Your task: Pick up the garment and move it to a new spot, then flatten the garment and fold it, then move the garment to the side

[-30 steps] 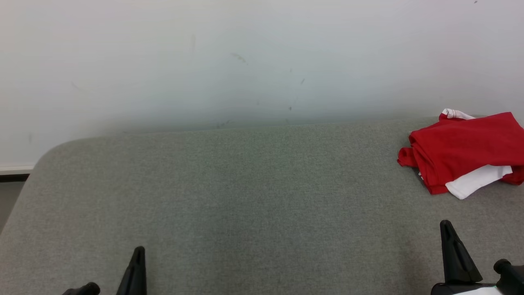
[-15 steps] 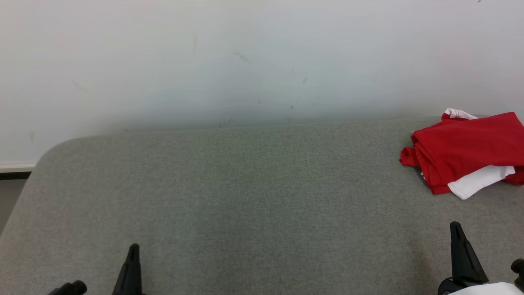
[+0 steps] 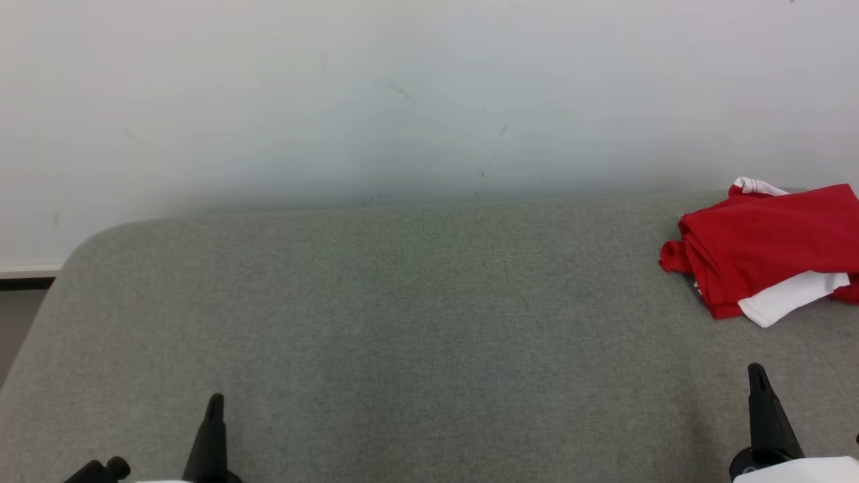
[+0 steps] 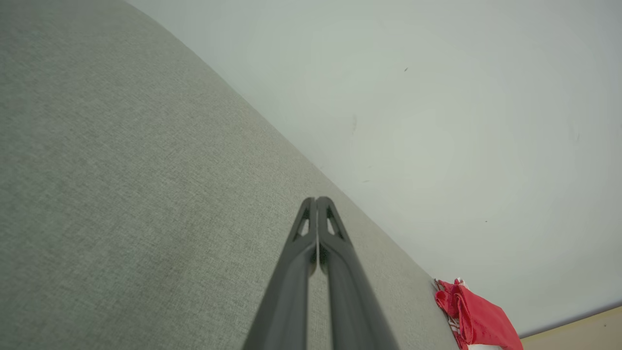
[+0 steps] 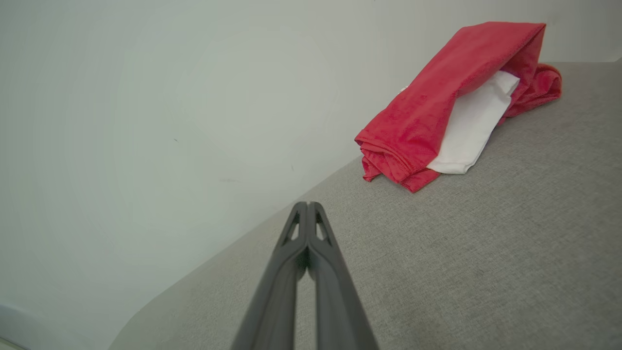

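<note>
So here's what you've got: the garment (image 3: 765, 245) is a folded red piece with a white panel poking out. It sits at the far right of the grey fabric-topped table (image 3: 429, 322), right up near the pale wall (image 3: 429, 100). From the head view you see it from above, with a small white bit peeking out at its far end and the white flap sticking out toward you. The right wrist view looks at the garment (image 5: 427, 116) from low down, so you can see the stacked red fold edges and the white layer tucked under the top red one. The left wrist view catches the garment (image 4: 478, 321) as a small red lump way off in the lower right corner. Both pincers are clenched on nothing. The left pincer (image 3: 214, 406) sits low left in the head view and the right pincer (image 3: 757, 376) low right, well apart from the cloth. The wrist views make that obvious, with the left pincer (image 4: 317, 201) and the right pincer (image 5: 307, 206) each having their fingers pressed together above bare table.
</note>
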